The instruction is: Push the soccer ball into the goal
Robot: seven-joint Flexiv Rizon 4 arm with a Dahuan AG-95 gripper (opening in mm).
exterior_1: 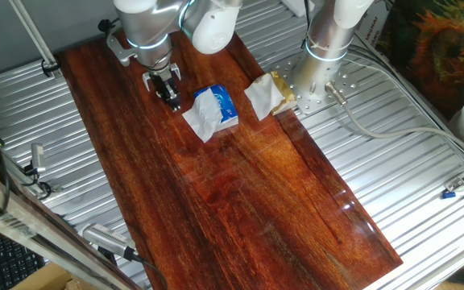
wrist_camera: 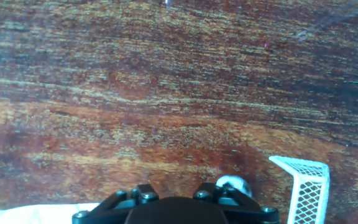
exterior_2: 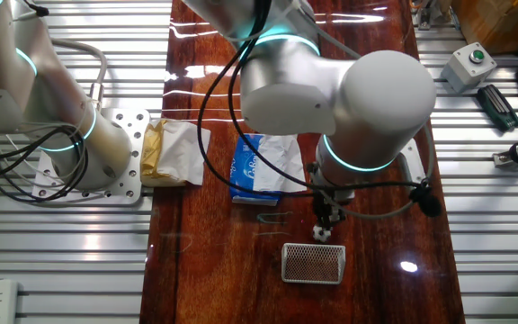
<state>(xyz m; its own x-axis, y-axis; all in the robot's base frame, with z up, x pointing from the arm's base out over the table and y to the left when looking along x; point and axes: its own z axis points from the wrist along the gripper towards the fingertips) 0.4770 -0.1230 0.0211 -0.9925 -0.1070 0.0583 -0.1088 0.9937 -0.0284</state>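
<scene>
Contact is what this pose is built for: the gripper (exterior_2: 328, 219) hangs low over the wooden table (exterior_2: 205, 270), fingers pointing down, with the soccer ball (exterior_2: 321, 232) sitting right at their tips and the goal (exterior_2: 313, 263) just beyond it, so a short shove along that line would roll the ball into the mesh mouth. In the hand view the ball (wrist_camera: 232, 185) peeks out just above the dark finger housing, slightly right of centre, and the goal (wrist_camera: 307, 186) stands off to the right with its netted side showing; that offset suggests the push needs to angle toward the frame, not run straight ahead. The fingers look drawn close together and hold nothing, which suits nudging a tiny ball with a narrow, solid front, though how tightly they meet I cannot tell for sure. The blue packet (exterior_2: 257, 165) with its white tissue lies behind the arm, apart from the ball's path, and the crumpled paper (exterior_2: 174, 153) rests near the table's edge by the second arm's base, so neither obstructs the route. From the first fixed view the gripper (exterior_1: 171, 95) hides the ball and part of the goal.
</scene>
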